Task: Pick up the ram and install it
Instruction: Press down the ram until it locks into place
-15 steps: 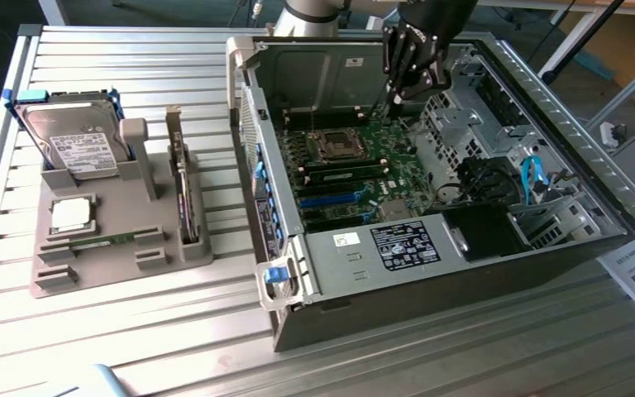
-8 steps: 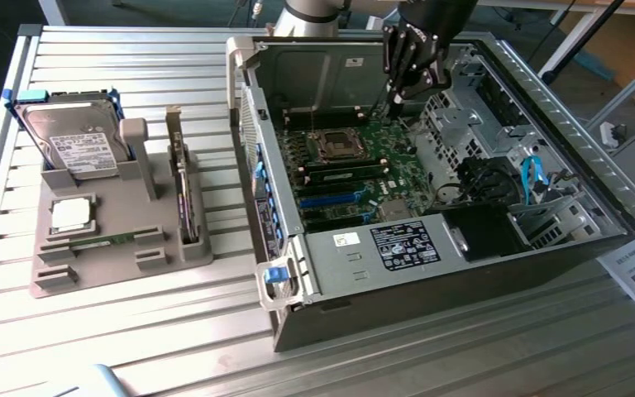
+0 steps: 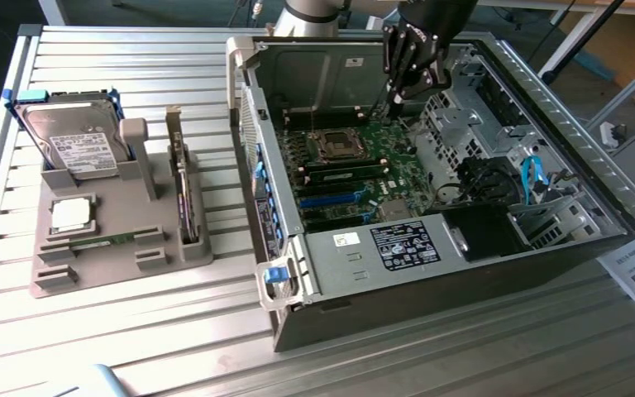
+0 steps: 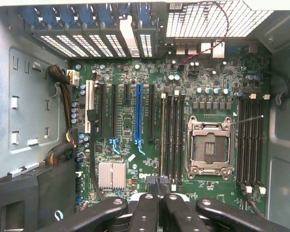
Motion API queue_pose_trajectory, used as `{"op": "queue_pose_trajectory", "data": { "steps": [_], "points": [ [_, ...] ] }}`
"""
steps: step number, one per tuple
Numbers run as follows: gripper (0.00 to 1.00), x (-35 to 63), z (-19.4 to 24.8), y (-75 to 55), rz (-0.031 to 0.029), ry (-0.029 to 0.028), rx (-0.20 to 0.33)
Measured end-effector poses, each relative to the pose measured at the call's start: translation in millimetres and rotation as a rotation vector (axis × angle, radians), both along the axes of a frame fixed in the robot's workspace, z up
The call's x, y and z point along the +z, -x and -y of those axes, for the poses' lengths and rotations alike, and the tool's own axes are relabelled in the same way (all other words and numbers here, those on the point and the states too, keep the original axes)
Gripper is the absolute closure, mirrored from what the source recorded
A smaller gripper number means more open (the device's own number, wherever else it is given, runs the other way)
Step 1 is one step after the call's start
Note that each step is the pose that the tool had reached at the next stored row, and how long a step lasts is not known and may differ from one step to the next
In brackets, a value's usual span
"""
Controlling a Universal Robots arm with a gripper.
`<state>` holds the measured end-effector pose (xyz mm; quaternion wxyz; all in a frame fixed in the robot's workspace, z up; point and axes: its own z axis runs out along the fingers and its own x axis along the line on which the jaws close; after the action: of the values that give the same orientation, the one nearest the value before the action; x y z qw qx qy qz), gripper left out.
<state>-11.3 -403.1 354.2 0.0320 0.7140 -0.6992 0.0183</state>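
Green motherboard [image 4: 193, 96] lies inside the open computer case [image 3: 582, 182]. Black gripper [image 3: 412, 62] hangs above the motherboard's far edge in the exterior view, fingers [image 4: 150, 212] pressed together with nothing visible between them. One ram [image 4: 163, 133] stick stands seated in a slot just beside the CPU socket [image 4: 209, 147].

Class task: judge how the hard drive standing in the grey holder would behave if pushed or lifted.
The hard drive looks like a rigid metal block, so probably stiff and heavy for its size. It stands on edge in the grey holder, so a push might tip it.
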Motion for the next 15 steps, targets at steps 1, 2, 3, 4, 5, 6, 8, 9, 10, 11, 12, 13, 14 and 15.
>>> {"op": "queue_pose_trajectory", "data": {
  "steps": [1, 2, 3, 4, 5, 6, 8, 9, 10, 11, 12, 13, 14, 15],
  "points": [
    [0.90, 0.0, 0.0, 0.0, 0.0000, 0.0000, 0.000],
    [0.90, 0.0, 0.0, 0.0, 0.0000, 0.0000, 0.000],
    [0.90, 0.0, 0.0, 0.0, 0.0000, 0.0001, 0.000],
    [0.90, 0.0, 0.0, 0.0, 0.0000, 0.0000, 0.000],
    [0.90, 0.0, 0.0, 0.0, 0.0000, 0.0000, -0.002],
    [0.90, 0.0, 0.0, 0.0, 0.0000, 0.0000, -0.007],
    [0.90, 0.0, 0.0, 0.0, -0.0001, 0.0001, -0.035],
    [0.90, 0.0, 0.0, 0.0, 0.0000, 0.0000, -0.052],
    [0.90, 0.0, 0.0, 0.0, 0.0000, 0.0000, -0.072],
    [0.90, 0.0, 0.0, 0.0, -0.0001, 0.0000, -0.090],
    [0.90, -0.1, 0.0, 0.0, 0.0000, 0.0000, -0.116],
    [0.90, -0.1, 0.0, 0.0, 0.0000, 0.0000, -0.145],
    [0.90, -0.1, 0.0, 0.0, -0.0001, 0.0001, -0.174],
    [0.90, -0.1, 0.0, 0.0, 0.0000, 0.0001, -0.197]
  ]
}}
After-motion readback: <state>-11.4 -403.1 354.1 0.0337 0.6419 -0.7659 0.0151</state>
